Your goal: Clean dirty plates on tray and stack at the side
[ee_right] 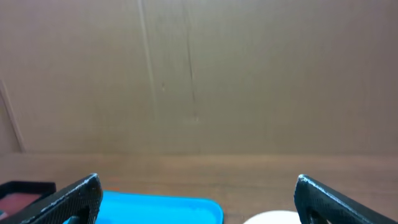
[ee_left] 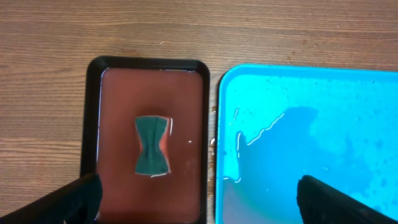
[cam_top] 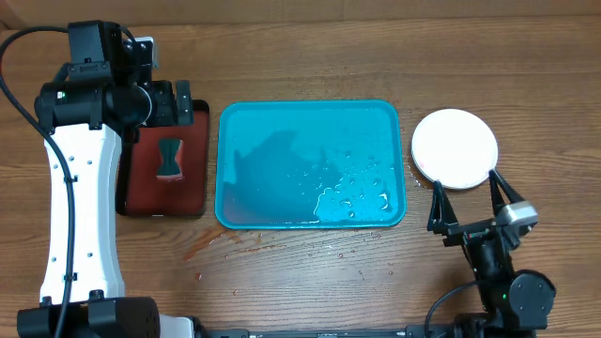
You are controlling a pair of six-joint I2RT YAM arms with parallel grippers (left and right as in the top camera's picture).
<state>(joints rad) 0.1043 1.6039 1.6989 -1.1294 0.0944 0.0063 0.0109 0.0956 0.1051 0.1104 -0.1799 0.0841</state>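
The turquoise tray lies mid-table, wet with water drops, with no plates on it; it also shows in the left wrist view and the right wrist view. A white plate sits on the table right of the tray, top of a stack whose lower plates I cannot make out; its edge shows in the right wrist view. My left gripper is open and empty above the dark red tray. My right gripper is open and empty just in front of the white plate.
A dark red black-rimmed tray left of the turquoise tray holds a green sponge, also seen in the left wrist view. Water is spilled on the wood in front of the turquoise tray. A brown wall stands behind the table.
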